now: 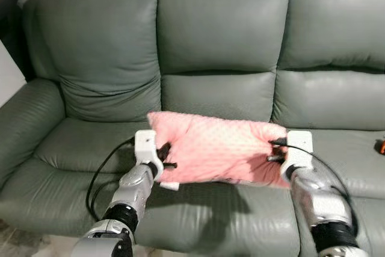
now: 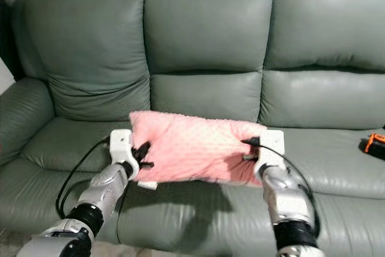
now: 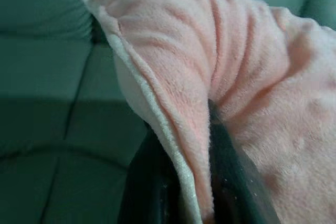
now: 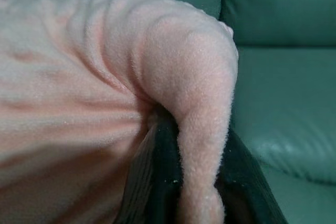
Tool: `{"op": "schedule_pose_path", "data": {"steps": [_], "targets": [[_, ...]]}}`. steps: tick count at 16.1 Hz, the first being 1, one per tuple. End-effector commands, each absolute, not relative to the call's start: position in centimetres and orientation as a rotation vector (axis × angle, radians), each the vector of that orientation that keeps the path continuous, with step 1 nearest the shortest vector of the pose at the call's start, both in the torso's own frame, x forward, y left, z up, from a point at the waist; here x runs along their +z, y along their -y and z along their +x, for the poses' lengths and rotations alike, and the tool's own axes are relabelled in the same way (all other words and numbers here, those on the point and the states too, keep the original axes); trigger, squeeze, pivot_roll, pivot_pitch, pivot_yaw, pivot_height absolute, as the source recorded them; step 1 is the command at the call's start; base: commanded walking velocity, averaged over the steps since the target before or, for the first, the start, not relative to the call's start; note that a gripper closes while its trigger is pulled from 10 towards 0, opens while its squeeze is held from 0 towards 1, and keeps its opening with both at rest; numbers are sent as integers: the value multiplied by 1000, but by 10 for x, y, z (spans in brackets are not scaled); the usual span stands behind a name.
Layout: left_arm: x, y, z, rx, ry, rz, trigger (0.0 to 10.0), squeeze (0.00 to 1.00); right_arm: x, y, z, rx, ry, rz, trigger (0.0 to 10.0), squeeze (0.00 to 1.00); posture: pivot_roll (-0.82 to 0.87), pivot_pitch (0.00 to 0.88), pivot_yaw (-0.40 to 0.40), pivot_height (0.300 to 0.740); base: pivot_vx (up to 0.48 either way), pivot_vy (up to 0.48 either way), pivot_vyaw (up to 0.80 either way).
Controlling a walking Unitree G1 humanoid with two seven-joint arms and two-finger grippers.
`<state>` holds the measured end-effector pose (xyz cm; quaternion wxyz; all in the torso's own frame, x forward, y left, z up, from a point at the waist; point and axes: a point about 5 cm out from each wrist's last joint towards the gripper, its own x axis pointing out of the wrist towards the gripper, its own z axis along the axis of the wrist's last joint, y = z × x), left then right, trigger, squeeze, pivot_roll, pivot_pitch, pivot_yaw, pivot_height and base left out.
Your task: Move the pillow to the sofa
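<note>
Both of my hands, the left hand (image 1: 166,156) and the right hand (image 1: 275,150), pinch only thin edge folds of the soft pink fleece pillow (image 1: 216,148) held mid-frame above the grey-green leather sofa (image 1: 216,46), so either fold could slip free and drop one end.

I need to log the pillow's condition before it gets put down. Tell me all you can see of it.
The pillow is pink, soft and fleecy, with a dimpled surface and a pale cream seam or backing along one edge. It looks flat and limp, creased where it is pinched. It is held spread in the air above the middle seat of the green sofa, not resting on it. The left gripper clamps one end and the right gripper the other; each has a fold of fabric between its fingers.
</note>
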<state>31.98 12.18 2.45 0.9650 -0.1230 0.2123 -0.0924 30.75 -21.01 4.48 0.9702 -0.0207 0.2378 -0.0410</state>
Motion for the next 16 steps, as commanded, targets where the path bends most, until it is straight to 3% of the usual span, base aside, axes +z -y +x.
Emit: {"op": "schedule_pose_path", "data": {"steps": [1, 7, 12, 16], "targets": [[24, -140, 321, -109, -429, -230, 10000, 0, 43, 208, 310, -102, -471, -58, 10000, 0, -152, 131, 116, 740, 0, 0, 0], [18, -144, 318, -61, -441, -344, 10000, 0, 39, 175, 316, -85, -399, -129, 10000, 0, -152, 201, 131, 740, 0, 0, 0], [20, -91, 316, -212, -466, -371, 10000, 0, 40, 185, 305, -116, -333, -107, 10000, 0, -187, 243, 129, 740, 0, 0, 0], [23, -69, 314, -281, -467, -376, 10000, 0, 37, 196, 295, -156, -325, -124, 10000, 0, -200, 255, 130, 740, 0, 0, 0]]}}
